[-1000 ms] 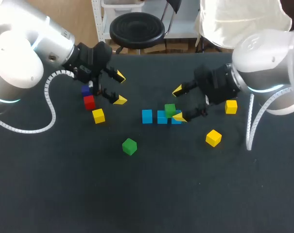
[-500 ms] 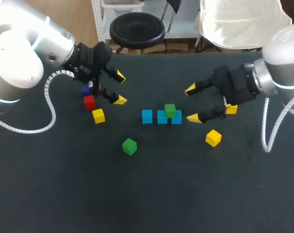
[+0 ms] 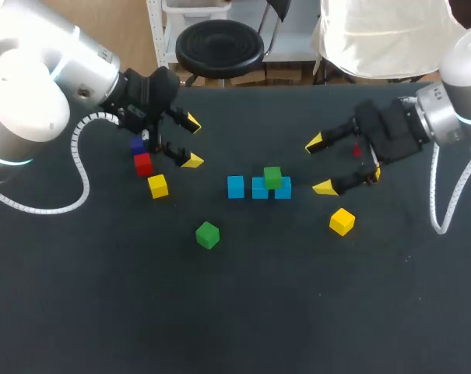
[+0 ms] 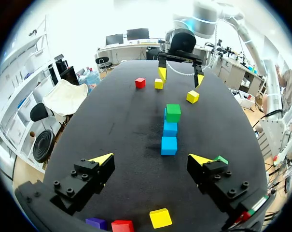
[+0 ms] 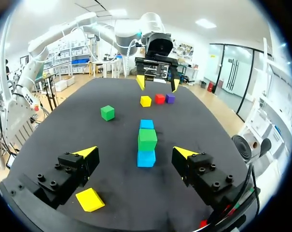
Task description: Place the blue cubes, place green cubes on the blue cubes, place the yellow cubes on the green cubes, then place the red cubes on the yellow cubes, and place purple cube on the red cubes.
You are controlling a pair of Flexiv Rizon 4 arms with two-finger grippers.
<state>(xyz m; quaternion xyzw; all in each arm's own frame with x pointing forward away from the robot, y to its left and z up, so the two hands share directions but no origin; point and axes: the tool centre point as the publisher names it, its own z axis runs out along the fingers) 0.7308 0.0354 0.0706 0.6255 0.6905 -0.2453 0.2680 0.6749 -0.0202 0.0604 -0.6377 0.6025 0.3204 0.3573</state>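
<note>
On my screen the left gripper (image 3: 192,142) sits at the upper left of the head view, jaws wide apart and nothing between them. Just to its left lie the purple cube (image 3: 137,144), the left red cube (image 3: 143,164) right below it, and the left yellow cube (image 3: 158,185) a little lower and to the right. All three rest on the black table (image 3: 219,312).

Further right and lower, the loose green cube (image 3: 208,234) lies alone, well apart from the others.

At the centre I see the blue cubes (image 3: 259,188), three of them side by side in a row running left to right. The stacked green cube (image 3: 272,178) rests on top of that row, toward its right end. From the left wrist camera, the row runs straight ahead between the open fingers, with that green cube at its far end.

Right of the row, the right gripper (image 3: 319,165) comes in from the upper right, its yellow tips spread wide and holding nothing, its lower tip near the row's right end. The front yellow cube (image 3: 342,221) lies below it. In the left wrist view, the far yellow cube (image 4: 159,83) and the right red cube (image 4: 140,82) sit side by side at the right gripper's fingers.
</note>
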